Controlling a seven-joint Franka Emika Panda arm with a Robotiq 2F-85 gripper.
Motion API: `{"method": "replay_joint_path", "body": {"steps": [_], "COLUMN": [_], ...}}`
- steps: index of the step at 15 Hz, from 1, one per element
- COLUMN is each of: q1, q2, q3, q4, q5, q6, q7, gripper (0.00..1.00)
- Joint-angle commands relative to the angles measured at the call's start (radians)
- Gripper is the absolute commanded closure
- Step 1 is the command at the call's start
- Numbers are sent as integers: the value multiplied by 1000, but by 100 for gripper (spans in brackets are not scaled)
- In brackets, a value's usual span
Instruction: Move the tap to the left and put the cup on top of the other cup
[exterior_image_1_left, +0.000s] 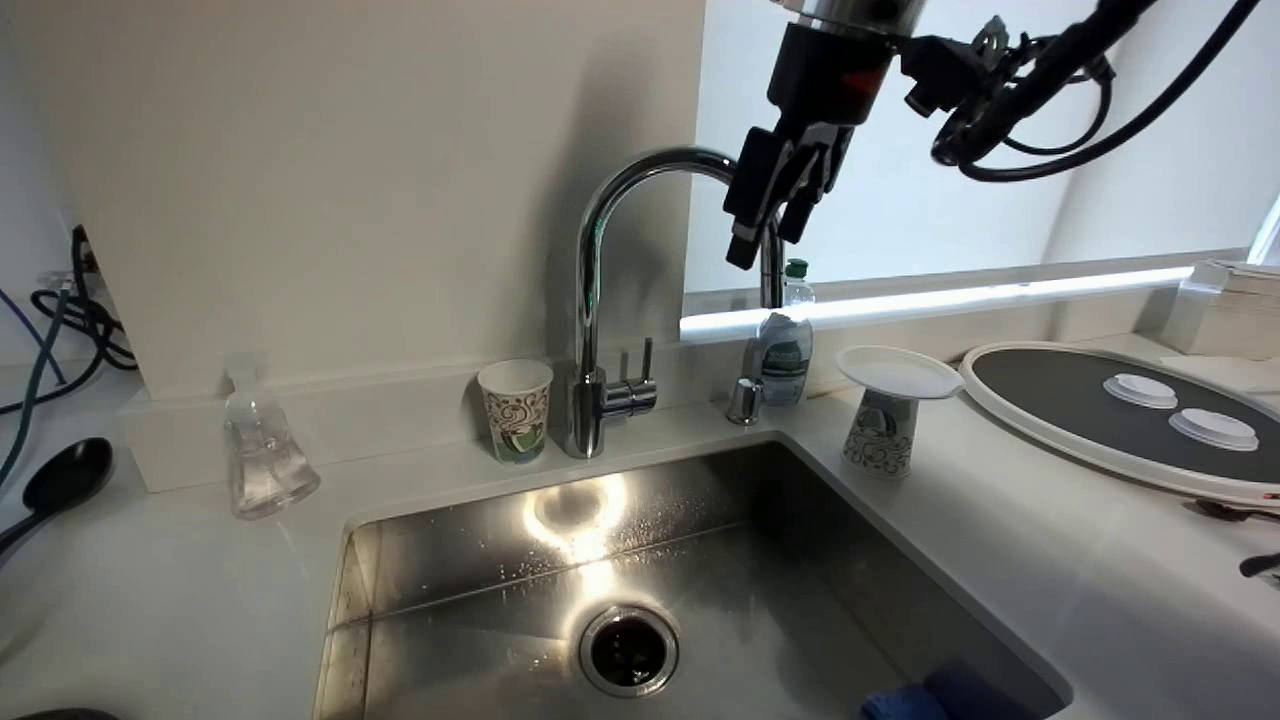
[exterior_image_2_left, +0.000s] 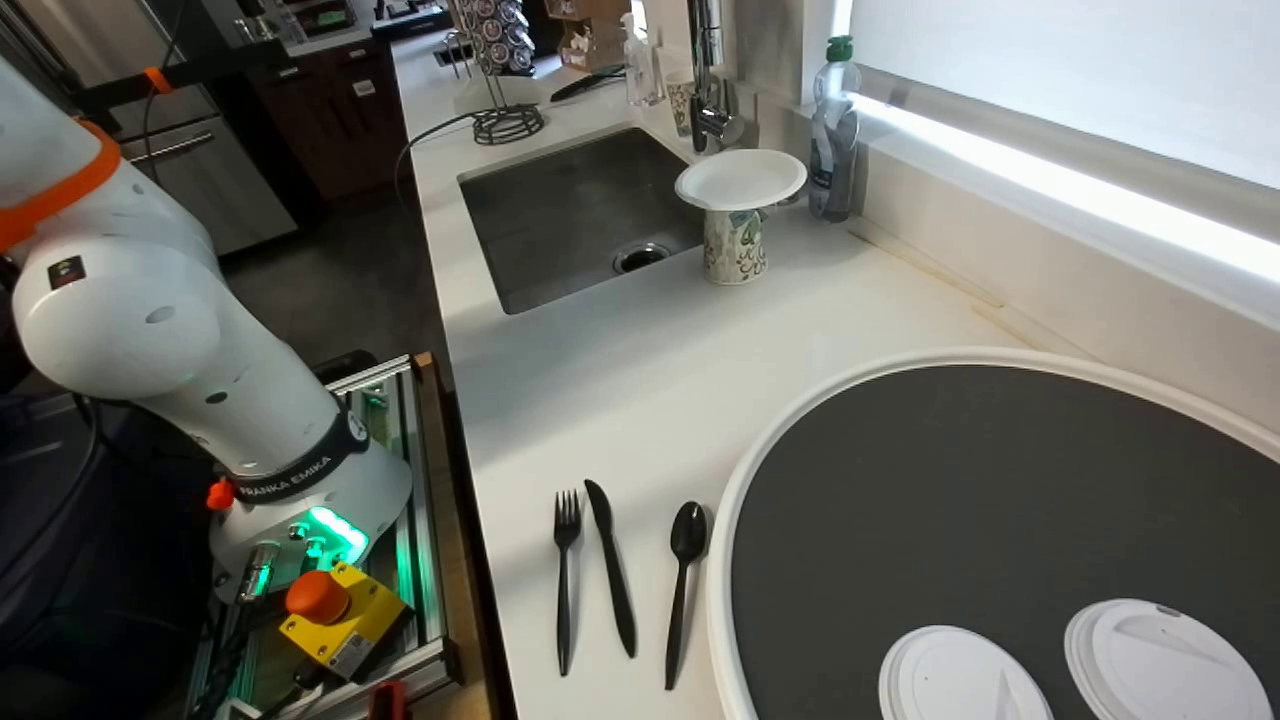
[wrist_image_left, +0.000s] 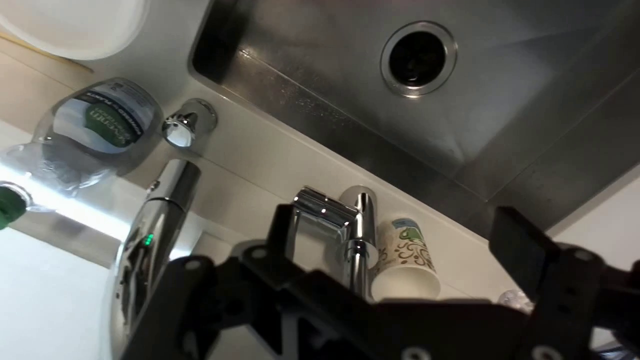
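Observation:
The chrome gooseneck tap (exterior_image_1_left: 588, 270) stands behind the sink, its spout arched to the right; it also shows in the wrist view (wrist_image_left: 137, 270). The cup is a patterned paper cup (exterior_image_1_left: 517, 412), upright with its mouth up, just left of the tap's base. It also shows in the wrist view (wrist_image_left: 406, 250). The other cup (exterior_image_1_left: 882, 432) stands right of the sink under a wide flat white top (exterior_image_2_left: 740, 180). My gripper (exterior_image_1_left: 768, 235) is open and empty, up by the spout's hanging end. In the wrist view the spout end lies outside the jaws; any contact is unclear.
A dish-soap bottle (exterior_image_1_left: 785, 355) and a short chrome piece (exterior_image_1_left: 745, 402) stand under the spout. The steel sink (exterior_image_1_left: 450, 620) lies in front. A clear bottle (exterior_image_1_left: 262, 465) is at left. A round dark tray (exterior_image_2_left: 900, 450) with white lids and black cutlery (exterior_image_2_left: 612, 570) are at right.

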Motion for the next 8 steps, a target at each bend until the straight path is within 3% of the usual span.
{"method": "replay_joint_path", "body": {"steps": [1, 5, 8], "q1": [23, 47, 43], "q2": [28, 81, 64], "q3": [20, 45, 47], "q4": [31, 66, 52], "q5": [56, 97, 66], "q6": [-26, 8, -1], "q7": [-16, -27, -1], "gripper": [0, 0, 0]}}
